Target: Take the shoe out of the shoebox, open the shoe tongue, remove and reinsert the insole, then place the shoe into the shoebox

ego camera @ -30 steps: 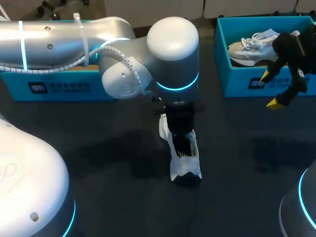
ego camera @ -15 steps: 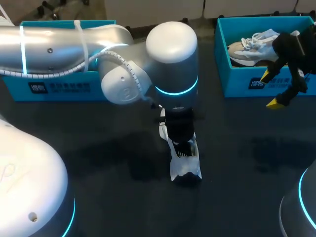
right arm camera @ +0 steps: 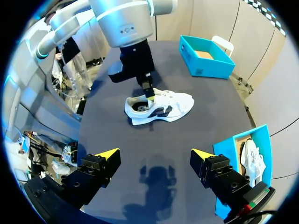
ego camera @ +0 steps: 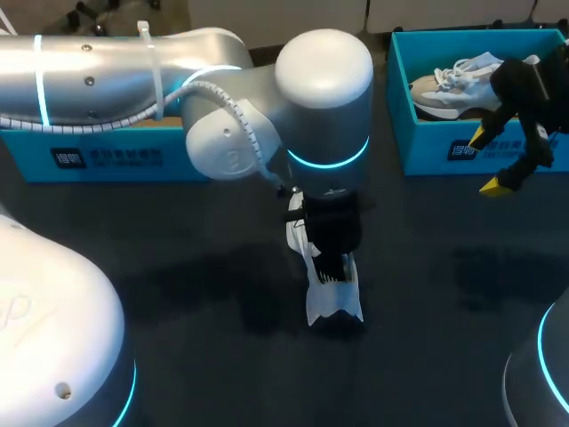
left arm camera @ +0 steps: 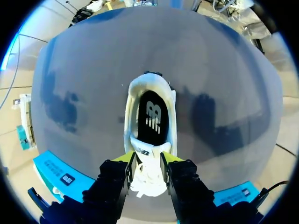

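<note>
Left gripper [left arm camera: 148, 159]: is pinching the tongue [left arm camera: 145, 176] of the shoe [left arm camera: 150, 116].
Right gripper [right arm camera: 154, 155]: spread wide, is hovering well apart from the shoe.

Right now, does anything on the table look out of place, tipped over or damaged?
Nothing stands out. The white sneaker stands upright on the dark table, its black insole flat inside, the left gripper pinching its tongue. The right gripper hangs open, clear of it.
</note>
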{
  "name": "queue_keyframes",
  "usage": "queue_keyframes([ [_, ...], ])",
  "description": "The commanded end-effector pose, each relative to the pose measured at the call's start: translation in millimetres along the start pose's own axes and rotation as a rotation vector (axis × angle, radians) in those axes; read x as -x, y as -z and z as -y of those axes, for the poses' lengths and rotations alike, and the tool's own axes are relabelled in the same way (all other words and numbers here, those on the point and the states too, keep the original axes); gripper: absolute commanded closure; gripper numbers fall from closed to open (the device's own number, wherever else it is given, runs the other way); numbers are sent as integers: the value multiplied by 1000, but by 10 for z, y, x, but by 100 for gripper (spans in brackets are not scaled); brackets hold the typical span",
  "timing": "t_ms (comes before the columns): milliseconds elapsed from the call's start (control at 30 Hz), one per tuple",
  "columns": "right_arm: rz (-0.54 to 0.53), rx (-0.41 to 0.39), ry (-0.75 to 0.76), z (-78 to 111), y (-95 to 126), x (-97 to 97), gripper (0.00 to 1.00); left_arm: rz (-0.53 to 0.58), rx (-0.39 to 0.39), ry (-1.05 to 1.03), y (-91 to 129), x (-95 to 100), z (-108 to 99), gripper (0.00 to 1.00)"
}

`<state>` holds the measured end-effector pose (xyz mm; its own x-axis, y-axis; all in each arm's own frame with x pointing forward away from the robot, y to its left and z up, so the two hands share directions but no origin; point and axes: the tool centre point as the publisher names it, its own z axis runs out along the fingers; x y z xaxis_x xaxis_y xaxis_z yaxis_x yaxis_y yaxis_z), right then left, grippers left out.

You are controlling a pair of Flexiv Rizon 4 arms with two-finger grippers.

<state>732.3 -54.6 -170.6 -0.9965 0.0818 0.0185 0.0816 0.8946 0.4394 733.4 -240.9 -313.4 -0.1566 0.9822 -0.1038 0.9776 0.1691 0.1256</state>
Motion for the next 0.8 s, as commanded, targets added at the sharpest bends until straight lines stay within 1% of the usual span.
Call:
queue_keyframes([
  [33,-3,-3,-1,-5,-8,16,0,4,-3,15,93,-78,30,63],
  [267,-3,-3,-1,-5,-8,16,0,-18,11,25,202,-128,1,59],
  [333,-3,-3,-1,-5,-8,16,0,-43,28,77,227,-148,-18,56],
  [367,-3,-3,-1,-5,-8,16,0,-47,29,122,235,-158,-48,51],
  [400,-3,-3,-1,-5,-8,16,0,-49,7,157,241,-165,-58,6],
  [433,-3,-3,-1,-5,-8,16,0,-49,7,157,241,-165,-58,0],
  [800,-3,-3,-1,-5,-8,16,0,-49,7,157,241,-165,-58,0],
])
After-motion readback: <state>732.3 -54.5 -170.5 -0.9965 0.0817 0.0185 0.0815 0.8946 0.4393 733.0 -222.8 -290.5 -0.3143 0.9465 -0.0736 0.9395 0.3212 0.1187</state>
